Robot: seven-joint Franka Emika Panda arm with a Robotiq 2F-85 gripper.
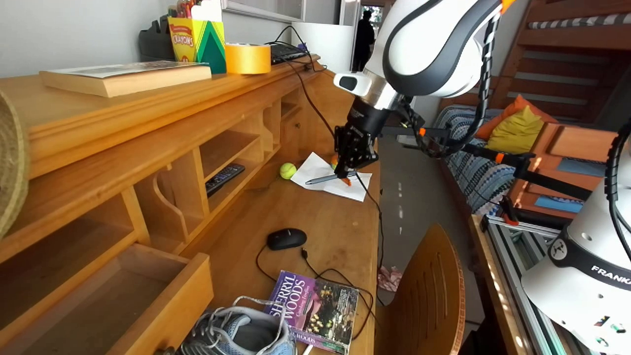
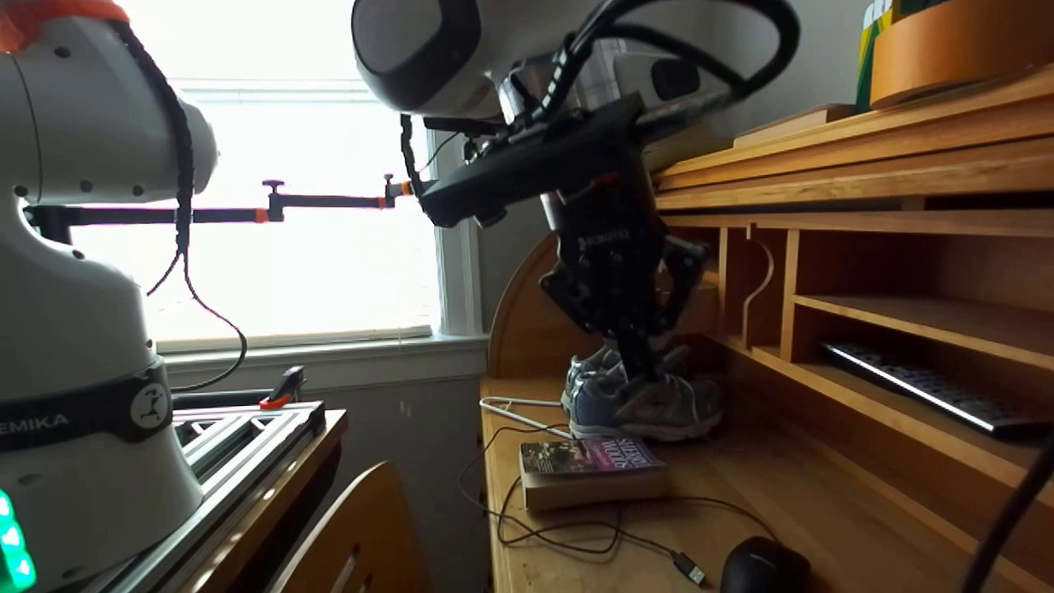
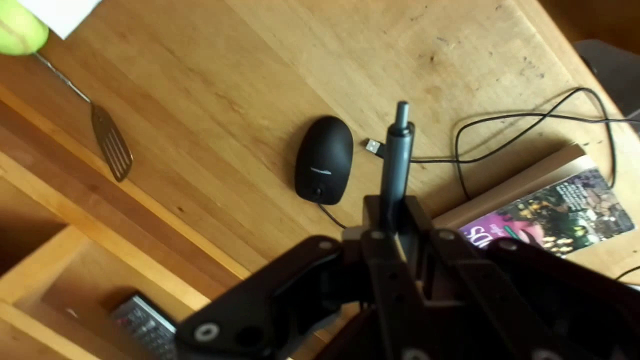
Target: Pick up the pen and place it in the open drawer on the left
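Note:
My gripper is shut on the slim dark grey pen (image 3: pixel 396 165). In the wrist view its fingertips (image 3: pixel 395 215) pinch the pen, which sticks out beyond them. In an exterior view the gripper (image 1: pixel 347 170) holds the pen (image 1: pixel 323 179) roughly level above the desk, with the white paper behind it. In an exterior view the gripper (image 2: pixel 638 362) shows in front of the shoes, and I cannot make out the pen there. The open wooden drawer (image 1: pixel 180 301) is pulled out at the lower left, apart from the gripper. It is out of the wrist view.
A black mouse (image 3: pixel 325 160), a paperback book (image 1: pixel 320 308), a cable (image 3: pixel 530 116) and grey shoes (image 1: pixel 241 330) are on the desk. A tennis ball (image 1: pixel 288 170), paper (image 1: pixel 355 190) and slotted spatula (image 3: pixel 112 142) also lie there. Cubbyholes hold a remote (image 1: pixel 224 178). A chair (image 1: pixel 434 291) stands alongside.

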